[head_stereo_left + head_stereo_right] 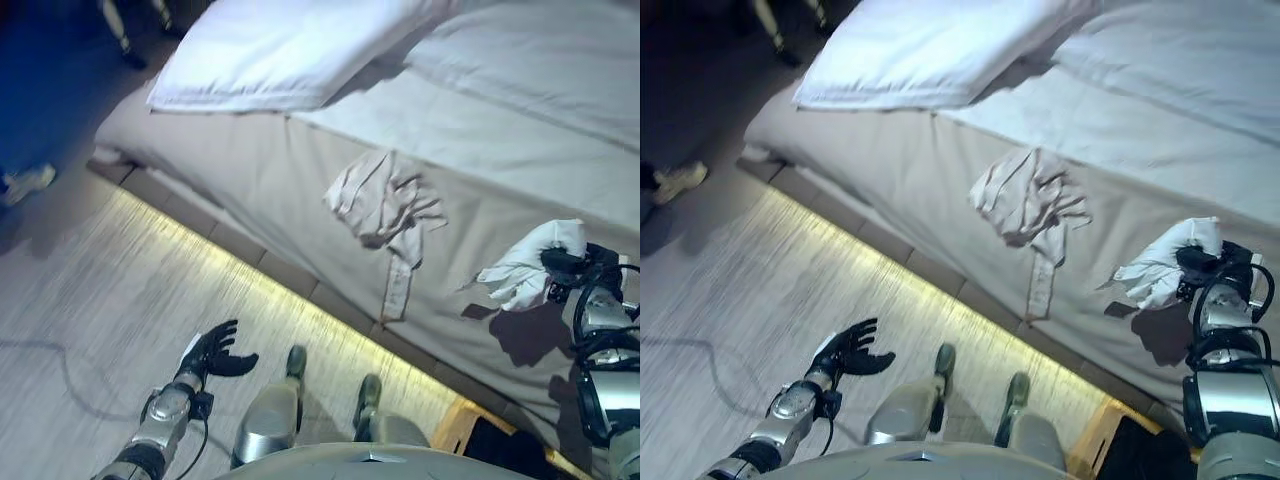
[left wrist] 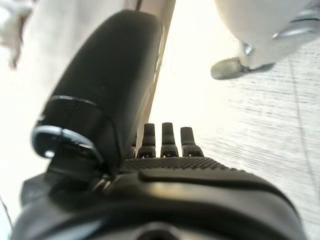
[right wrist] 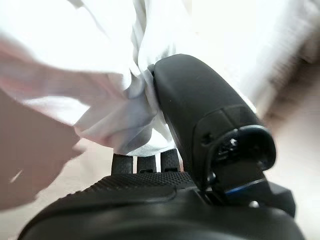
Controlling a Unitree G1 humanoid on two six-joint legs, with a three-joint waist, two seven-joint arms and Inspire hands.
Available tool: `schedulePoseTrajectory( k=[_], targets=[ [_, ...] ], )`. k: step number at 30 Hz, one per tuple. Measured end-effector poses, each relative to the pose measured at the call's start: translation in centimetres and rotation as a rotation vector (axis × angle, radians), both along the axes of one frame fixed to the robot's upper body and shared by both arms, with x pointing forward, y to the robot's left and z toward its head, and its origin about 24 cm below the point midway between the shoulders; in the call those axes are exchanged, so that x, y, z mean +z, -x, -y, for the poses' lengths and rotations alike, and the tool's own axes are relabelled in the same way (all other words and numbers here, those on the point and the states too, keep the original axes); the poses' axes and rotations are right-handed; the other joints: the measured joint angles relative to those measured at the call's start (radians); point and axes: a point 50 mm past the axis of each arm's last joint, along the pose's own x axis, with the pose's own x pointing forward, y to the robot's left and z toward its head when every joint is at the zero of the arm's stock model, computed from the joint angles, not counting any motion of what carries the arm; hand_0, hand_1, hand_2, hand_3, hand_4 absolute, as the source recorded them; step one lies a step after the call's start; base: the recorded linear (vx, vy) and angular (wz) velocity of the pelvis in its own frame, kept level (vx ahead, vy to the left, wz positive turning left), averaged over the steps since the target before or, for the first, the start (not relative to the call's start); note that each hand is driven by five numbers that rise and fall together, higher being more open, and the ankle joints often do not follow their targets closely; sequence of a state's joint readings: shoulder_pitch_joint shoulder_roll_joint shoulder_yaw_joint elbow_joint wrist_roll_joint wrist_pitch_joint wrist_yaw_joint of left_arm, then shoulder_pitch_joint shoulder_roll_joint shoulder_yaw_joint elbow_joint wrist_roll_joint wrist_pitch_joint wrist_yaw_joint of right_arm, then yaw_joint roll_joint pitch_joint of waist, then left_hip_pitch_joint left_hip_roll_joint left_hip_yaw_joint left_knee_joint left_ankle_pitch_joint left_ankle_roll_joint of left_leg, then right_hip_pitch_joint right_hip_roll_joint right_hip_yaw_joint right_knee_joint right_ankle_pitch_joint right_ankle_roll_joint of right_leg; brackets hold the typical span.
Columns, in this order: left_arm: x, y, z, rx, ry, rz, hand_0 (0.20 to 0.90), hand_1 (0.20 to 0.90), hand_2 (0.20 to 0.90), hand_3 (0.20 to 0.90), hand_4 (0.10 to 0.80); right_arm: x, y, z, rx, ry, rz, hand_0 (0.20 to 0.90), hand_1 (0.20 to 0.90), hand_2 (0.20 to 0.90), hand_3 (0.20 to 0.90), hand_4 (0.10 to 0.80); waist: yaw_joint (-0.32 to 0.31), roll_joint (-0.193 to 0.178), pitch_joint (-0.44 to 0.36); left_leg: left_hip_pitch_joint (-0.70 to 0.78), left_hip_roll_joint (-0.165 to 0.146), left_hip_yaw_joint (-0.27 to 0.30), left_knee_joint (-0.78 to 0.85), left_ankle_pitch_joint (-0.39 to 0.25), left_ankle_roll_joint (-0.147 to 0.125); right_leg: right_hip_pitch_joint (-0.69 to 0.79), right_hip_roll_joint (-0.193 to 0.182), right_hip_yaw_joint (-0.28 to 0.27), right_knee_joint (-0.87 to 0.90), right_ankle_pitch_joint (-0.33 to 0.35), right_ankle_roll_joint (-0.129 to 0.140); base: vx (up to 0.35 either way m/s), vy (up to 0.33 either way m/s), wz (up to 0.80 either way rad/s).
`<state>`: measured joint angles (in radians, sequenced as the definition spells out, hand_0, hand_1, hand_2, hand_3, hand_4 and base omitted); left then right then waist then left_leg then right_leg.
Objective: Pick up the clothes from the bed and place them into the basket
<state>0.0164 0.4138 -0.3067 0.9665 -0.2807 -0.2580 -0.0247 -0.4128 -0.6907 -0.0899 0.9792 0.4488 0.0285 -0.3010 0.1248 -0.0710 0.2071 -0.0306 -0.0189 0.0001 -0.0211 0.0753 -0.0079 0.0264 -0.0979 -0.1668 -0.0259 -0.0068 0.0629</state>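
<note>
A crumpled beige garment (image 1: 390,212) lies on the bed (image 1: 300,160), with a strip hanging over the bed's side. My right hand (image 1: 568,262) is shut on a white garment (image 1: 525,262) and holds it just above the bed's near edge; in the right wrist view the white cloth (image 3: 115,100) is pinched between my thumb (image 3: 200,110) and fingers. My left hand (image 1: 212,352) hangs open and empty over the floor, away from the bed. The corner of a wooden basket (image 1: 462,425) with a dark inside shows at the bottom right.
A white pillow (image 1: 290,45) lies at the head of the bed and a second one (image 1: 540,60) at the right. A lit strip runs along the bed's base. A person's shoe (image 1: 28,183) rests on the floor at the far left.
</note>
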Motion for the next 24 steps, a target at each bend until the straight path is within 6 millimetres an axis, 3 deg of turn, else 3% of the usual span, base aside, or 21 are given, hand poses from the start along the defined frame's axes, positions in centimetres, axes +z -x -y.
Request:
schedulePoseTrajectory(
  k=[3, 7, 9, 10, 11, 12, 13, 16, 17, 18, 19, 20, 21, 22, 23, 24],
  targets=[
    [-0.4, 0.7, 0.4, -0.002, 0.010, -0.018, 0.900, 0.900, 0.900, 0.900, 0.800, -2.1, 1.6, -1.1, -0.019, -0.102, 0.044, 0.300, 0.300, 0.300, 0.200, 0.100, -0.043, -0.019, -0.060, 0.051, 0.002, 0.026, -0.021, 0.000, 0.000, 0.042, 0.004, 0.028, -0.035, 0.005, -0.003, -0.043, 0.013, -0.26],
    [-1.0, 1.2, 1.0, 0.028, 0.035, -0.036, 0.900, 0.900, 0.900, 0.900, 0.800, -5.1, 3.2, -3.6, -0.050, -0.236, 0.056, 0.300, 0.300, 0.300, 0.200, 0.100, -0.076, -0.022, -0.063, 0.070, -0.002, 0.043, 0.057, -0.012, -0.012, 0.068, 0.001, 0.089, -0.039, 0.005, -0.004, -0.062, 0.071, -0.48],
    [-1.4, 1.7, 1.4, 0.041, 0.042, -0.059, 0.900, 0.900, 0.900, 0.900, 0.800, -6.5, 3.8, -4.7, -0.088, -0.286, 0.046, 0.300, 0.300, 0.300, 0.200, 0.100, -0.074, -0.029, -0.059, 0.027, -0.025, -0.031, 0.187, -0.061, 0.030, 0.066, -0.004, 0.146, -0.019, 0.011, -0.013, -0.058, 0.076, -0.88],
    [-1.8, 2.4, 1.9, 0.049, 0.053, -0.077, 0.900, 0.900, 0.900, 0.900, 0.800, -7.4, 4.3, -5.5, -0.105, -0.316, 0.034, 0.300, 0.300, 0.300, 0.200, 0.100, -0.054, -0.026, -0.066, 0.019, -0.059, -0.169, 0.201, -0.097, 0.042, 0.047, -0.010, 0.210, -0.009, 0.003, -0.024, -0.077, 0.095, -1.56],
    [-2.4, 3.5, 2.8, 0.053, 0.079, -0.102, 0.900, 0.900, 0.900, 0.900, 0.800, -7.6, 4.2, -5.8, -0.116, -0.326, 0.033, 0.300, 0.300, 0.300, 0.200, 0.100, -0.037, 0.006, -0.077, 0.029, -0.075, -0.254, 0.156, -0.107, 0.051, 0.018, 0.009, 0.279, -0.002, 0.001, -0.030, -0.105, 0.094, -1.98],
    [-2.8, 4.0, 3.7, 0.032, 0.108, -0.126, 0.900, 0.900, 0.900, 0.900, 0.800, -7.4, 4.2, -5.7, -0.137, -0.324, 0.053, 0.300, 0.300, 0.300, 0.200, 0.100, -0.041, 0.044, -0.077, 0.024, -0.090, -0.266, 0.128, -0.115, 0.063, -0.010, 0.034, 0.332, 0.010, 0.004, -0.027, -0.166, 0.101, -1.87],
    [-2.9, 4.2, 4.1, -0.004, 0.116, -0.139, 0.900, 0.900, 0.900, 0.900, 0.800, -7.7, 4.7, -5.7, -0.176, -0.334, 0.058, 0.300, 0.300, 0.300, 0.200, 0.100, -0.055, 0.064, -0.075, 0.025, -0.082, -0.259, 0.103, -0.095, 0.063, -0.036, 0.049, 0.353, 0.015, 0.019, -0.012, -0.122, 0.038, -1.28],
    [-2.6, 3.6, 3.6, -0.034, 0.097, -0.133, 0.900, 0.900, 0.900, 0.900, 0.800, -9.0, 6.8, -5.4, -0.267, -0.381, 0.051, 0.300, 0.300, 0.300, 0.200, 0.100, -0.106, 0.045, -0.071, 0.032, -0.084, -0.212, 0.064, -0.068, 0.056, -0.079, 0.038, 0.378, 0.033, 0.042, 0.019, -0.203, 0.041, -0.70],
    [-2.4, 3.2, 2.8, -0.036, 0.072, -0.126, 0.900, 0.900, 0.900, 0.900, 0.800, -9.7, 7.7, -5.4, -0.323, -0.412, 0.080, 0.300, 0.300, 0.300, 0.200, 0.100, -0.097, 0.025, -0.066, 0.036, -0.079, -0.142, 0.044, -0.058, 0.066, -0.120, 0.014, 0.331, 0.042, 0.016, -0.003, -0.295, 0.051, -1.10],
    [-2.3, 3.1, 2.5, -0.033, 0.062, -0.124, 0.900, 0.900, 0.900, 0.900, 0.800, -9.8, 7.8, -5.4, -0.337, -0.425, 0.092, 0.300, 0.300, 0.300, 0.200, 0.100, -0.096, 0.019, -0.064, 0.034, -0.074, -0.111, 0.044, -0.052, 0.070, -0.129, -0.003, 0.289, 0.038, 0.009, -0.010, -0.390, 0.058, -1.93],
    [-2.2, 3.2, 2.0, -0.013, 0.040, -0.124, 0.900, 0.900, 0.900, 0.900, 0.800, -9.9, 7.7, -5.6, -0.349, -0.447, 0.122, 0.300, 0.300, 0.300, 0.200, 0.100, -0.072, 0.040, -0.052, 0.028, -0.040, -0.017, 0.043, -0.054, 0.087, -0.167, -0.050, 0.103, 0.080, 0.010, -0.007, -0.314, 0.041, -1.85],
    [-2.2, 3.3, 1.8, -0.003, 0.027, -0.125, 0.900, 0.900, 0.900, 0.900, 0.800, -9.9, 7.7, -5.6, -0.355, -0.453, 0.123, 0.300, 0.300, 0.300, 0.200, 0.100, -0.070, 0.054, -0.043, 0.031, -0.022, 0.030, 0.043, -0.053, 0.093, -0.182, -0.078, 0.019, 0.118, 0.010, -0.005, -0.303, 0.039, -1.76],
    [-2.1, 3.2, 1.6, 0.000, 0.022, -0.123, 0.900, 0.900, 0.900, 0.900, 0.800, -10.0, 7.8, -5.6, -0.359, -0.453, 0.118, 0.300, 0.300, 0.300, 0.200, 0.100, -0.067, 0.061, -0.039, 0.034, -0.013, 0.052, 0.045, -0.054, 0.097, -0.184, -0.096, -0.023, 0.143, 0.008, -0.002, -0.281, -0.005, -1.45],
    [-2.0, 3.0, 1.2, 0.010, 0.006, -0.112, 0.900, 0.900, 0.900, 0.900, 0.800, -10.3, 8.1, -5.6, -0.374, -0.455, 0.100, 0.300, 0.300, 0.300, 0.200, 0.100, -0.049, 0.077, -0.032, 0.049, 0.013, 0.117, 0.045, -0.063, 0.110, -0.184, -0.134, -0.080, 0.234, 0.003, 0.004, -0.239, -0.026, -1.17],
    [-1.9, 3.0, 1.1, 0.015, -0.001, -0.108, 0.900, 0.900, 0.900, 0.900, 0.800, -10.5, 8.3, -5.6, -0.384, -0.454, 0.091, 0.300, 0.300, 0.300, 0.200, 0.100, -0.039, 0.085, -0.030, 0.057, 0.021, 0.126, 0.043, -0.072, 0.120, -0.179, -0.140, -0.092, 0.274, 0.001, 0.008, -0.257, -0.070, -1.38],
    [-1.7, 2.8, 0.6, 0.023, -0.021, -0.098, 0.900, 0.900, 0.900, 0.900, 0.800, -11.1, 8.9, -5.7, -0.408, -0.453, 0.061, 0.300, 0.300, 0.300, 0.200, 0.100, -0.021, 0.098, -0.034, 0.062, 0.051, 0.165, 0.040, -0.067, 0.113, -0.151, -0.151, -0.094, 0.352, -0.012, 0.027, -0.177, -0.086, -0.78]
  ],
)
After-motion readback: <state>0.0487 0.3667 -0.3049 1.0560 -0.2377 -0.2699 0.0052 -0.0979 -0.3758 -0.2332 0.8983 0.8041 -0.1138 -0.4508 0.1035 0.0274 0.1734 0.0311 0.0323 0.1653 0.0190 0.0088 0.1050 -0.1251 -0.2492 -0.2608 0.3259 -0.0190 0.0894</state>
